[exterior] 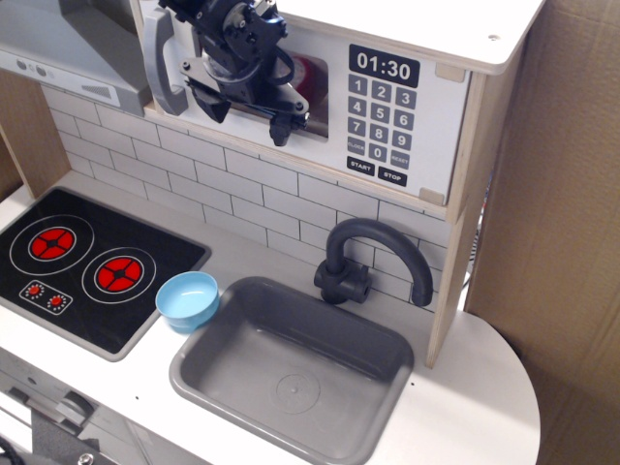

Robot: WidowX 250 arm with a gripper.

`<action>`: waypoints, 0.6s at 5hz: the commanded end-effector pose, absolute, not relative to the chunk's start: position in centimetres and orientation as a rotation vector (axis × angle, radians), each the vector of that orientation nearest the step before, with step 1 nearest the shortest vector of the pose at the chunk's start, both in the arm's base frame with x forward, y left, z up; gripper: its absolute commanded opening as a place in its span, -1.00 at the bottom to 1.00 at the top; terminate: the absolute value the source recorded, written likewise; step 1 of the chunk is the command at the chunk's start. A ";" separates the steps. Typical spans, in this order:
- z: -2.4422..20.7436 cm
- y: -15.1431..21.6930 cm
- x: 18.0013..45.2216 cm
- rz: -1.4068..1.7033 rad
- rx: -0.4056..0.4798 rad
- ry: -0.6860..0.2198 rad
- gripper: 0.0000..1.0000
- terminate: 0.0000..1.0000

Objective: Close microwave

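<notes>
Observation.image view: black gripper [250, 114] sits at the 11 o'clock part of the frame, pressed up against the microwave [320, 92] door front. Two dark fingers [278, 124] point down toward 6 o'clock and stand clearly apart, nothing between them, so jaws are spread and empty. Gripper body covers most of the clear door window; a bit of red shows inside the window at 3 o'clock of the gripper.

Grey bar handle [165, 60] is just at 9 o'clock of the gripper, upright, on the door's left edge. Door looks flush or nearly flush with the pale wood box; cannot tell if a small gap is left. Black keypad [382, 114] with white digits and a 01:30 display is at 3 o'clock of the gripper, on the same front face.

Grey range hood [60, 44] is at 9 o'clock of the microwave, upper left corner. White brick backsplash runs below both.

On the counter: black stovetop [92, 266] with two red burners at 8 o'clock, blue bowl [189, 299] just beside the grey sink [295, 373], dark faucet [373, 260] at 12 o'clock of the sink, under the keypad.
</notes>
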State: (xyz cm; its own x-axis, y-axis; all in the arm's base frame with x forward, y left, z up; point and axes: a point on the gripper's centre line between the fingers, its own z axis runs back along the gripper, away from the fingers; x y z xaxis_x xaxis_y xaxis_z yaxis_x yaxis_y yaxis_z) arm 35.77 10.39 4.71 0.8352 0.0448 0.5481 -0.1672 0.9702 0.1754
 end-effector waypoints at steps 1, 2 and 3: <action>6.7 10.2 36.0 0.069 0.208 -0.520 1.00 -1.00; 6.0 8.6 32.9 0.137 0.171 -0.376 1.00 -1.00; 4.9 7.1 30.6 0.177 0.127 -0.305 1.00 -1.00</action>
